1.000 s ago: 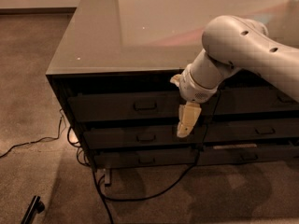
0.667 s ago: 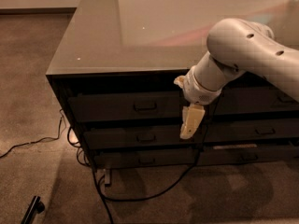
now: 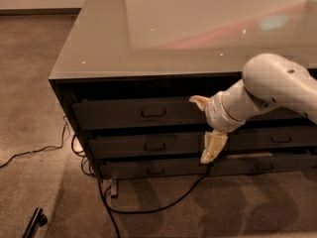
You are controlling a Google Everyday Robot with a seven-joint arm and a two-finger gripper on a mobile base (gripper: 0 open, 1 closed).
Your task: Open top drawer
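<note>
One end effector (image 3: 214, 148) hangs below and right of the handle (image 3: 153, 113) of the top drawer (image 3: 114, 114); it does not grip. That drawer, under the table (image 3: 148, 43) top, looks hardly out. Pulling is left.

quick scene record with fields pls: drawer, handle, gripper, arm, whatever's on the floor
top drawer: tallest front in the left column, inside not showing
handle: small loop mid-front, not gripped
gripper: points down, below and right of the handle, level with the second drawer
arm: white, comes in from the right
cabinet top: grey, glossy
floor: black cable trailing from under the cabinet
</note>
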